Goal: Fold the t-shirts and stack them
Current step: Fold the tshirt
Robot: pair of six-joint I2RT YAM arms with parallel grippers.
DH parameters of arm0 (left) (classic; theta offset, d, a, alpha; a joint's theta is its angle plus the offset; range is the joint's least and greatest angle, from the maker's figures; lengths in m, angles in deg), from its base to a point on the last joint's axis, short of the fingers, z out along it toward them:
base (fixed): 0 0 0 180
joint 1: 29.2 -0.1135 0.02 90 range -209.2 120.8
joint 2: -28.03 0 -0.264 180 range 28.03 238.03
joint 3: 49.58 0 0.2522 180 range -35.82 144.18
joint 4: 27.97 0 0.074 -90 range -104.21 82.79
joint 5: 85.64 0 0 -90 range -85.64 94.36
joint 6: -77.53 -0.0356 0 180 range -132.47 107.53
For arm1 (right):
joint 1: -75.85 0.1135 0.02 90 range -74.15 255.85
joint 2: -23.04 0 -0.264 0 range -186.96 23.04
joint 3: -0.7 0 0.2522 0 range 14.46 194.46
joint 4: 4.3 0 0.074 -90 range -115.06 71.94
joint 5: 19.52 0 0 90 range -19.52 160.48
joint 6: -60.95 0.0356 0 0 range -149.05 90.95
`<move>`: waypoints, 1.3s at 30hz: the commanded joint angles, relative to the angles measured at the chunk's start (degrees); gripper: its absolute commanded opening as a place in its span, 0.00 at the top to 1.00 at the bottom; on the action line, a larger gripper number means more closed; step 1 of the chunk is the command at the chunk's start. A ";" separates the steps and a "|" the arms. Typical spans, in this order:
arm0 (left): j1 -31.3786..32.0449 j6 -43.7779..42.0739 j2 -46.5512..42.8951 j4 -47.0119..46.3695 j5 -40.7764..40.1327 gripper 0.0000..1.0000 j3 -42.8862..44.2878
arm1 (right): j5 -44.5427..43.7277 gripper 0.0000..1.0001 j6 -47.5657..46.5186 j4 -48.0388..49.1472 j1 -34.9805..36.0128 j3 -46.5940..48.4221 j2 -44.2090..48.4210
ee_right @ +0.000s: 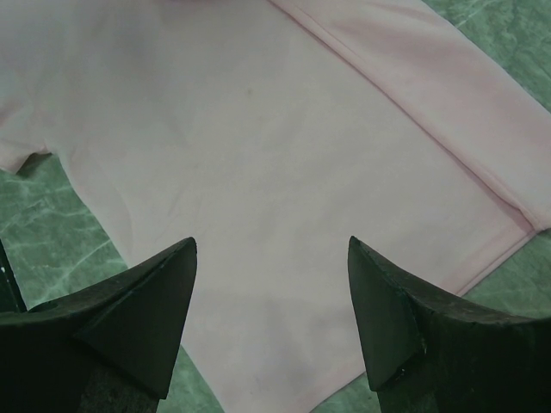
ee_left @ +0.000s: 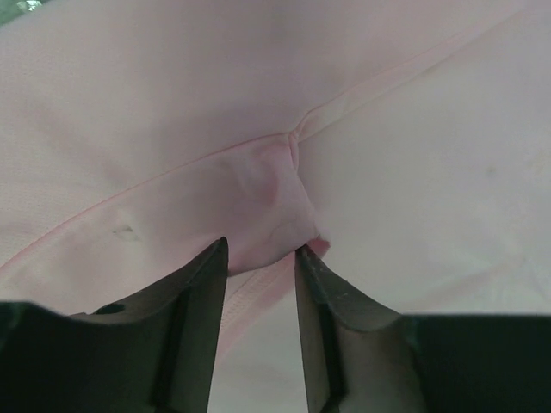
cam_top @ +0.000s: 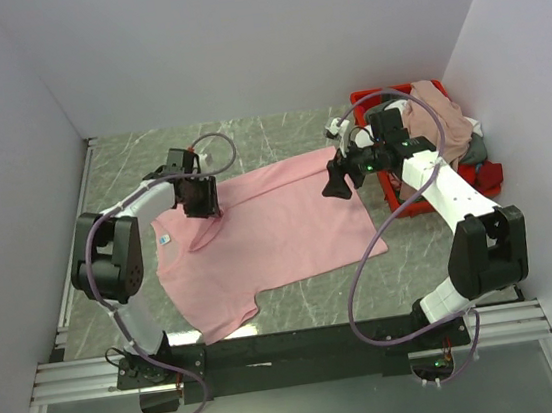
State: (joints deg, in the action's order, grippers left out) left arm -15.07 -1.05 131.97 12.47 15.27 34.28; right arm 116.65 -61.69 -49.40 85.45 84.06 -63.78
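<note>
A light pink t-shirt lies spread on the marbled table. My left gripper is down on its upper left part, near a sleeve. In the left wrist view the left gripper has its jaws partly closed, with a puckered fold of the pink t-shirt lying between the parted tips beside a seam. My right gripper hovers above the shirt's right side. In the right wrist view the right gripper stands wide open and empty over flat pink t-shirt cloth. More t-shirts sit in a bin at the right.
A red plastic bin stands at the right by the wall. It holds a dusty rose shirt, with grey cloth and red cloth spilling over its side. White walls close in the table on three sides.
</note>
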 commanded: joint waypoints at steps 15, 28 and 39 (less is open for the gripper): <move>1.43 -1.50 4.88 1.03 15.54 0.52 2.05 | 0.32 0.23 0.12 0.22 -0.38 -0.26 2.36; -14.20 23.46 -16.41 -11.40 0.70 0.40 -8.06 | 0.58 0.23 -0.32 0.57 -1.17 -0.96 3.24; -20.72 31.47 -7.45 -5.77 -10.74 0.55 -5.07 | 0.94 0.23 -0.05 0.57 -1.26 -0.96 2.89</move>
State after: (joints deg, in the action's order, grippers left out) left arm -35.26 26.75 123.66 5.52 8.83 26.85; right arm 116.65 -61.59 -49.42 84.80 83.41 -63.11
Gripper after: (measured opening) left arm 0.453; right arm 0.771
